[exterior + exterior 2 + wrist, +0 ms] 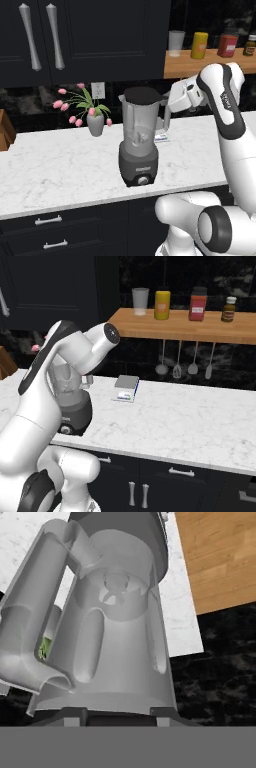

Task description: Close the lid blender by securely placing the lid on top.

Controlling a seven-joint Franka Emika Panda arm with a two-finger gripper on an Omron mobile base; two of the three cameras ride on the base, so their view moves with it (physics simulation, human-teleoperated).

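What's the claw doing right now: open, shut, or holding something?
Claw: at the rim of the blender, beside the lid already on the jar; its jaws are hidden, so open or shut cannot be told.

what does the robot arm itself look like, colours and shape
The arm is built of glossy white, rounded, tube-like segments, with dark grey to black bands and caps at the joints. A dark stripe runs along the upper link, bearing small pale lettering too tiny to read. The hand section near the blender is a boxier, light grey-white block. No loose cables show.
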